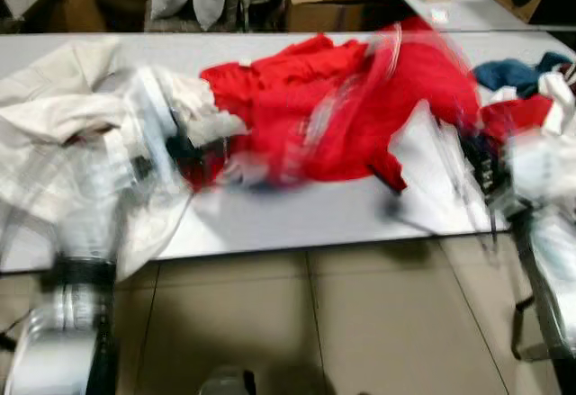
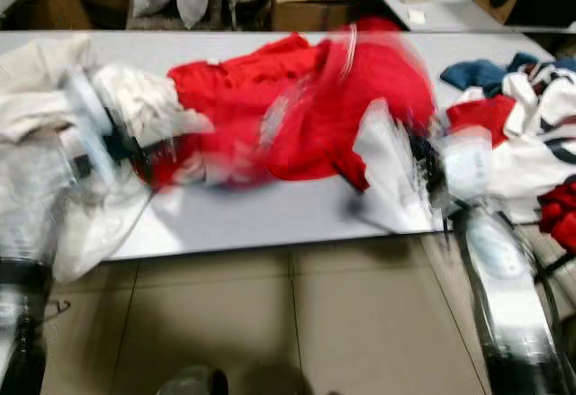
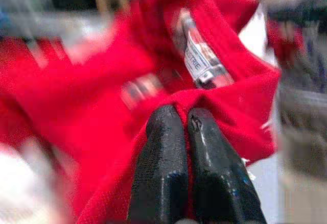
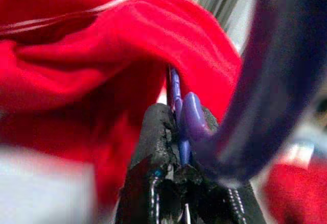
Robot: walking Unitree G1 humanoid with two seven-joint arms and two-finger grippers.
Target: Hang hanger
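Left eye view, blurred by motion: a red garment (image 1: pixel 342 116) lies spread across the middle of a grey desk (image 1: pixel 306 219), with a pile of white cloth (image 1: pixel 63 107) at 9 o'clock from it and a heap of blue, white and red clothes (image 1: pixel 531 89) at 3 o'clock. I can make out my left gripper (image 1: pixel 184 154) at the garment's 9 o'clock edge and my right gripper (image 1: pixel 481 166) near its 3 o'clock side, though both are smeared.

Right eye view gives the same layout; a pale streak across the red cloth may be part of the hanger, but I cannot tell.

Left wrist view: my left gripper (image 3: pixel 184 127) has its fingers pressed together, pinching a fold of the red garment's collar just beside the neck label (image 3: pixel 200 60).

Right wrist view: my right gripper (image 4: pixel 176 132) is closed on a thin purple hanger (image 4: pixel 191 119), which lies against the red cloth. A thick dark purple curve sweeps up from the grip, probably the hanger's hook or shoulder.

I judge the garment soft, light and floppy, so it will sag and slide unless I keep hold at the reinforced collar. The hanger looks stiff, light and smooth, possibly slippery, so I would grip it low near the neck, leaving the hook free to catch a rail.
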